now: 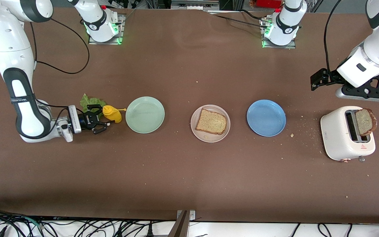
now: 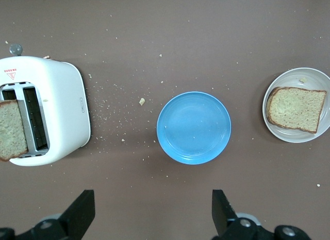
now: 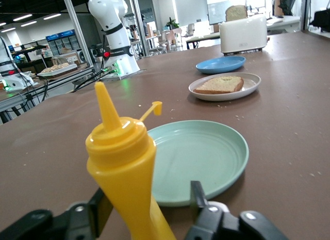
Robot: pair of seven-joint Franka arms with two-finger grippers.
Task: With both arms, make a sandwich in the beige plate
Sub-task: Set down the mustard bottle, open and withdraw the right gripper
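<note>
One toast slice [image 1: 211,121] lies on the beige plate [image 1: 209,140] mid-table. A second slice [image 1: 365,121] sticks up from the white toaster [image 1: 344,138] toward the left arm's end. The green lettuce leaf [image 1: 89,101] lies on the table at the right arm's end. My right gripper [image 1: 103,118] is low beside the lettuce, open, with an upright yellow squeeze bottle [image 3: 121,168] between its fingers [image 3: 197,193]; one finger stands clear of the bottle. My left gripper [image 2: 153,214] hangs open and empty over bare table by the toaster [image 2: 56,111]. Its view shows the beige plate [image 2: 299,138].
A mint-green plate [image 1: 145,114] sits between the yellow bottle [image 1: 112,113] and the beige plate. A blue plate [image 1: 266,118] sits between the beige plate and the toaster. Both hold nothing. Crumbs are scattered around the toaster.
</note>
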